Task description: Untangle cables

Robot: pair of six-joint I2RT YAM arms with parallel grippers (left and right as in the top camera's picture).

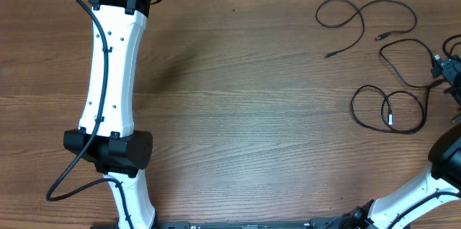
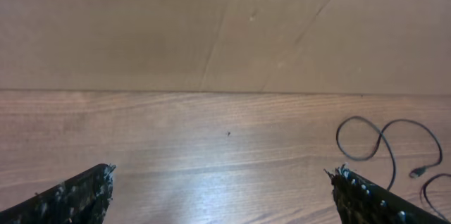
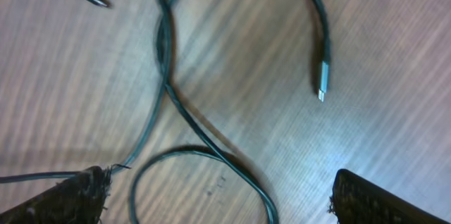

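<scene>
Cables (image 1: 390, 114), three, thin and black, lie in loose loops on the table (image 1: 238, 121) at its far right, well apart from the left arm (image 1: 112, 78).

Right gripper (image 3: 218, 178): fingers spread wide, holding nothing. It hangs low over a spot where two strands cross, with a silver-tipped plug (image 3: 322, 83) lying free nearby. Judged purpose: set there to pick one strand and draw it off the other.

Left gripper (image 2: 222, 175): fingers likewise spread wide and empty, pointed at the table's far edge, with only one loop showing at the right of its view. Judged purpose: parked clear of the work.

Not made out:
- From overhead, the right gripper is cut by the frame edge, and the strands near it run under it or out of view.
- From overhead, I cannot tell whether the upper loops truly overlap or merely lie near each other.
- A pale, blurred object at the top left of the right wrist view cannot be identified.
</scene>
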